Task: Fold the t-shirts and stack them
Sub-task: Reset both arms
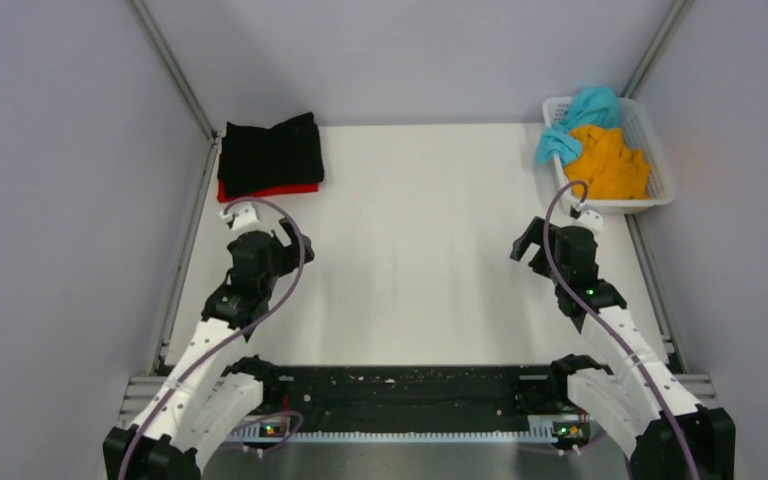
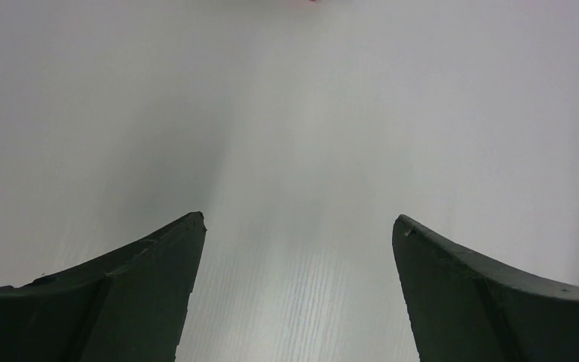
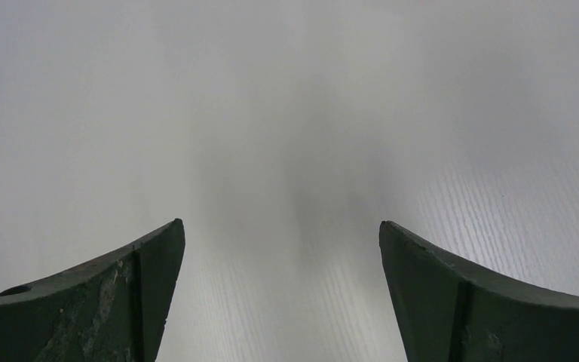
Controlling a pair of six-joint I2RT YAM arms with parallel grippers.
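A folded black t-shirt (image 1: 271,152) lies on top of a folded red t-shirt (image 1: 270,190) at the table's far left corner. An orange t-shirt (image 1: 610,162) and a teal t-shirt (image 1: 582,115) lie crumpled in the white mesh basket (image 1: 660,150) at the far right. My left gripper (image 1: 260,228) is open and empty just in front of the stack, over bare table; in the left wrist view it (image 2: 298,219) shows only white table between its fingers. My right gripper (image 1: 538,244) is open and empty in front of the basket; the right wrist view (image 3: 280,223) shows only table.
The white table top (image 1: 420,240) spans between grey side walls. Metal rails (image 1: 185,250) run along the left and right edges. A black strip (image 1: 400,390) crosses the near edge between the arm bases.
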